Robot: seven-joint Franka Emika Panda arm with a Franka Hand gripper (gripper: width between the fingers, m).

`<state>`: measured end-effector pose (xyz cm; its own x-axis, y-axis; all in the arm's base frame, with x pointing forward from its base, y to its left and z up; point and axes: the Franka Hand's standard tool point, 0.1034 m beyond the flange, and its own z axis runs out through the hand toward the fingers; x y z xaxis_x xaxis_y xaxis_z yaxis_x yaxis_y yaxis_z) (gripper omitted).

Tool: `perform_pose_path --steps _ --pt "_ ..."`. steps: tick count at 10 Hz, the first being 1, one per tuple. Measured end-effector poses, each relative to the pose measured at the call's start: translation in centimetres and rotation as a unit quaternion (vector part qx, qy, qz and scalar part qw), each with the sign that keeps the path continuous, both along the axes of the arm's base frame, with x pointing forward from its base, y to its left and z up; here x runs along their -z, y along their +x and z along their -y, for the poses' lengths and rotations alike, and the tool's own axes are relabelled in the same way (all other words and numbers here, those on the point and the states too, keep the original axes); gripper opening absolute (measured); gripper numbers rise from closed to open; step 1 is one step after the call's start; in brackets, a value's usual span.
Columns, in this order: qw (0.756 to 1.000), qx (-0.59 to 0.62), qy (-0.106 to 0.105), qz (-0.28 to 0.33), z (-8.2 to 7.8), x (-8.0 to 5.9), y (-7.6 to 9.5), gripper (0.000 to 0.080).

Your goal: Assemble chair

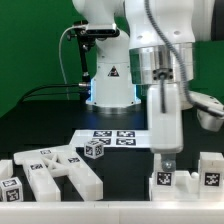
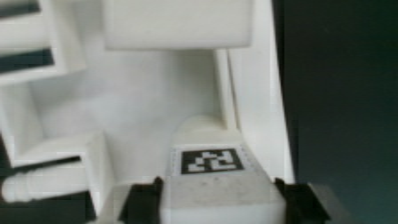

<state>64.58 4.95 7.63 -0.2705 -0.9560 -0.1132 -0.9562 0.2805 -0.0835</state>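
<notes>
Chunky white plastic chair part (image 1: 186,186) (image 2: 210,105) sits on the exterior view's right, near the front edge of the matte black tabletop (image 1: 122,176). It's blocky, w/ square-edged upright lugs, smooth hard surfaces, and black-and-white square tags on the faces toward the camera. In the wrist view it fills most of the pic: flat slabs and bars meeting at right angles, and one tag on a flat face just beyond the fingertips.

Gripper (image 1: 168,163) (image 2: 217,200) stands vertical over that part's left end. It's at a narrow setting, clamped on a lug; the dark fingers (image 2: 143,198) lie flush on both sides, no gap visible.

Other loose chair pcs lie well apart, on the exterior view's left:
- openwork white plastic frame piece (image 1: 62,172), flat, w/ crossing bars
- small white tagged cube (image 1: 95,150), just beside the frame's far end
- short white block (image 1: 10,188), at the left edge, tag facing front

Thin flat marker board (image 1: 112,137) lies btwn the cube and the glossy white arm base (image 1: 108,75). Green backdrop (image 1: 30,40) behind.
</notes>
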Motion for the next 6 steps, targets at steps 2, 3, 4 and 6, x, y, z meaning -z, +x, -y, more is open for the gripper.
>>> perform_pose_path --steps 2,3,4,6 --pt "1.000 0.011 -0.001 -0.002 0.1 0.1 -0.1 0.0342" --pt "1.000 0.009 -0.002 -0.002 0.1 0.1 -0.2 0.0479" --pt "1.000 0.009 -0.002 -0.002 0.1 0.1 -0.2 0.0479" --pt "1.000 -0.016 0.003 0.013 0.0 -1.8 -0.7 0.0640"
